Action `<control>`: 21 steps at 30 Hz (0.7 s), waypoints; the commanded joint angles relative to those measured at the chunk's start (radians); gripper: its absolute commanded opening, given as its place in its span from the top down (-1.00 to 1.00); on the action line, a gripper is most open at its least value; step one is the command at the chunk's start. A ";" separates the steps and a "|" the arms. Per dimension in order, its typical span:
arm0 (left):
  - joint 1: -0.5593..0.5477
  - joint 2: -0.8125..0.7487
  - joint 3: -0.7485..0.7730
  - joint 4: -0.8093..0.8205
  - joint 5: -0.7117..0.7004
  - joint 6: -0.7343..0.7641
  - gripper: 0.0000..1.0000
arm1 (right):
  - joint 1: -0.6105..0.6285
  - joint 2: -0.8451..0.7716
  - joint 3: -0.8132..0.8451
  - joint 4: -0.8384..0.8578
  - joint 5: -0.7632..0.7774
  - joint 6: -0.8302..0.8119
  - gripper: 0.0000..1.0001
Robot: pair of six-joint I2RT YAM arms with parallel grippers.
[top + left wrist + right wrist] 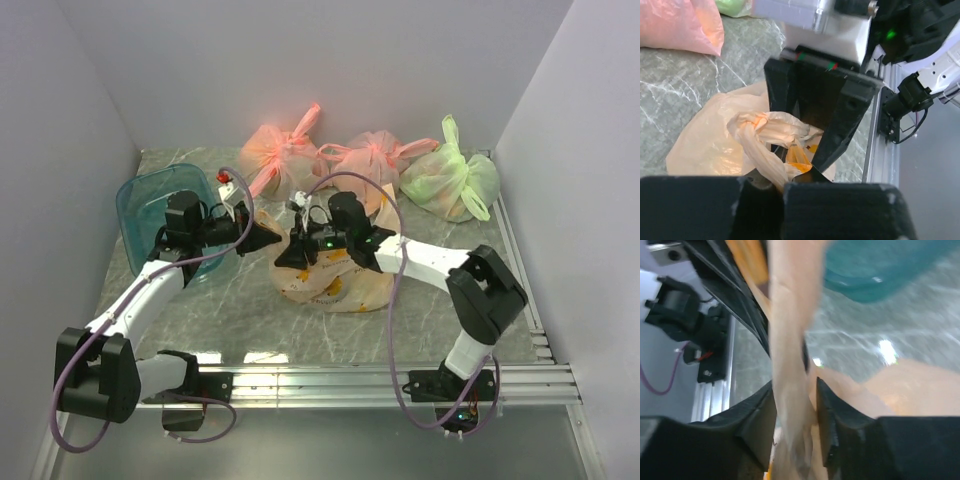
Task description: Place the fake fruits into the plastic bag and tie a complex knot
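The pale orange plastic bag (335, 285) with yellow prints lies bulging mid-table. Its handles are twisted into a rope (765, 150) rising from its mouth. My left gripper (777, 182) is shut on that twisted strand, just left of the bag in the top view (266, 236). My right gripper (294, 254) hovers over the bag's left end, facing the left one. Its black fingers (760, 412) stand apart with the strand (790, 370) running loosely between them. The fake fruits are hidden.
A teal plastic bin (150, 205) stands at the left behind my left arm. Two knotted pink bags (282, 152) (370, 157) and a light green bag (450, 180) line the back wall. An aluminium rail (400, 378) borders the near edge.
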 commanded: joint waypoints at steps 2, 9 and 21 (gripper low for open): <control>-0.003 -0.024 0.008 0.062 -0.024 -0.054 0.99 | -0.020 -0.165 0.073 -0.218 0.210 -0.081 0.00; -0.005 -0.017 0.031 0.041 -0.052 -0.085 0.99 | -0.029 -0.274 0.078 -0.538 0.380 -0.321 -0.14; -0.003 0.029 0.080 -0.021 -0.118 -0.088 0.99 | -0.107 -0.034 0.032 -0.499 0.363 -0.295 0.72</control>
